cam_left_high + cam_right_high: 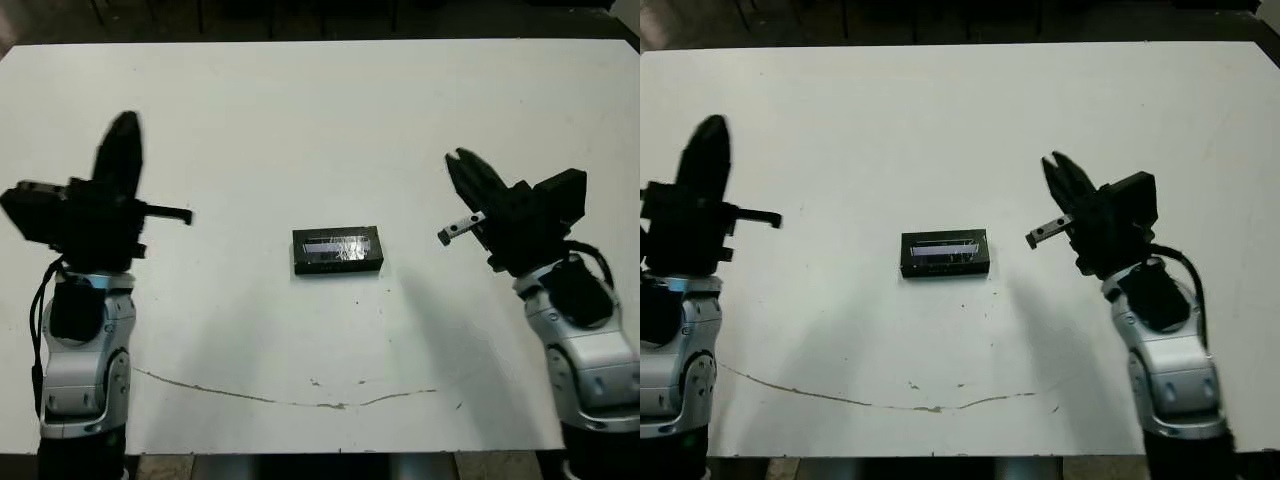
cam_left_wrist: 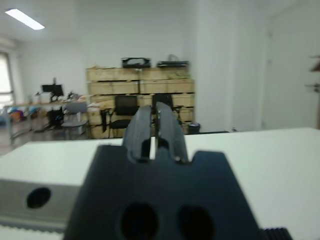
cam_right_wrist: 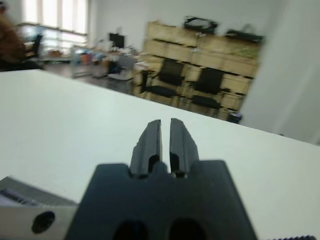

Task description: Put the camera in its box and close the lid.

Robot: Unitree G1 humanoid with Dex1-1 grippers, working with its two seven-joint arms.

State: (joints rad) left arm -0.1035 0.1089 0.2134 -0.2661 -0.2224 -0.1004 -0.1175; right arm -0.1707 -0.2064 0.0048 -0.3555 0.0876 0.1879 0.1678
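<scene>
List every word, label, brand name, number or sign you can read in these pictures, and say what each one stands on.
None can be read.
Small black rectangular box with its clear-windowed lid: only a pale strip and glare show, no letters.
Two black-fingered grippers, left and right: no markings.
White table: only scuffs.
Wooden crates behind: any labels too blurred.

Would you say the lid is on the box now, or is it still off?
On: the lid, its clear window up, covers the box; no white lining shows.

We cannot see the camera beneath the lid [image 1: 338, 247], and our left gripper [image 1: 120, 150] shows blurred.
</scene>
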